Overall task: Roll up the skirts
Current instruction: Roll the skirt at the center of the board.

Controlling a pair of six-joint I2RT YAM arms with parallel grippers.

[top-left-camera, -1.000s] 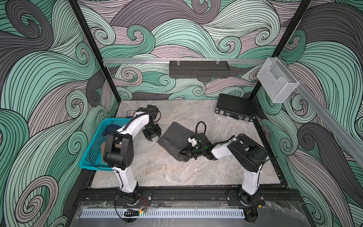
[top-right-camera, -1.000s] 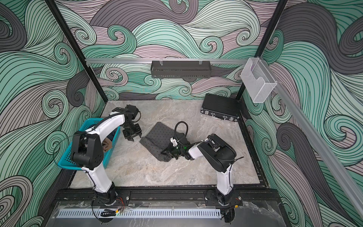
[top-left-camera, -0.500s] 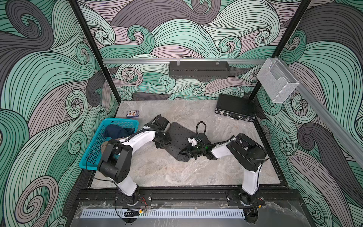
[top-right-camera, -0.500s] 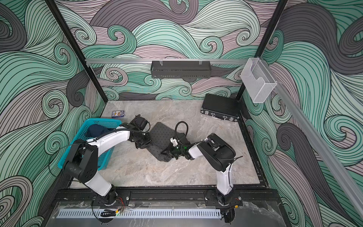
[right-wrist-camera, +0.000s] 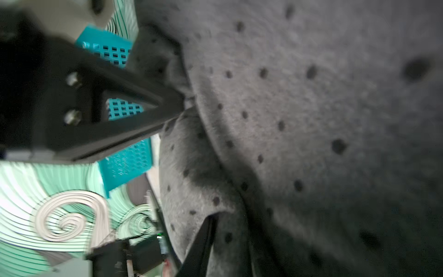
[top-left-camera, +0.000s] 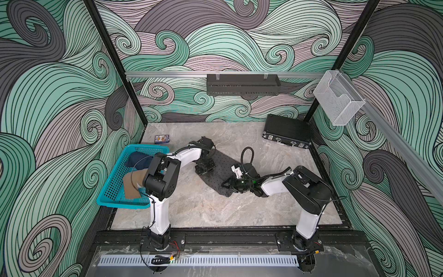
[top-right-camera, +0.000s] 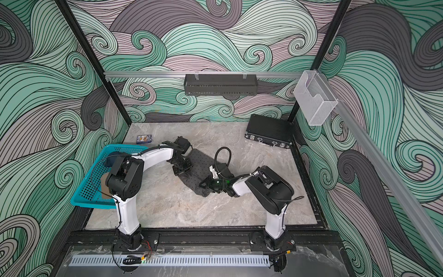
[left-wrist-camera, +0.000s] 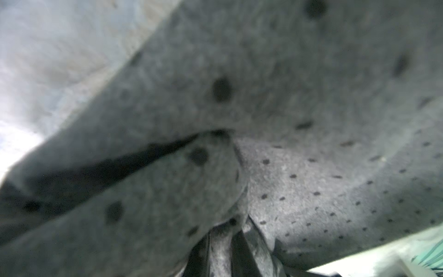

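The dark grey dotted skirt (top-left-camera: 221, 165) (top-right-camera: 201, 163) lies rumpled on the marble table, in both top views. My left gripper (top-left-camera: 205, 167) (top-right-camera: 182, 167) is at its far-left end. In the left wrist view it (left-wrist-camera: 220, 242) is shut, with a fold of the dotted cloth (left-wrist-camera: 311, 191) pinched between the fingers. My right gripper (top-left-camera: 229, 185) (top-right-camera: 206, 184) sits at the near-right end. In the right wrist view the cloth (right-wrist-camera: 287, 120) lies against one dark finger (right-wrist-camera: 200, 244); the second finger is lost in shadow. The blue denim skirt (top-left-camera: 137, 159) and the tan skirt (top-left-camera: 131, 184) lie in the basket.
The teal perforated basket (top-left-camera: 112, 189) stands at the table's left edge, under the left arm's elbow. A black hard case (top-left-camera: 286, 132) lies at the back right and a small card box (top-left-camera: 162, 138) at the back left. A black shelf (top-left-camera: 243, 84) hangs on the back wall.
The left arm swung from beside the basket over to the dotted skirt's far-left end, and its jaws closed on the cloth. The right arm stayed at the near-right end.
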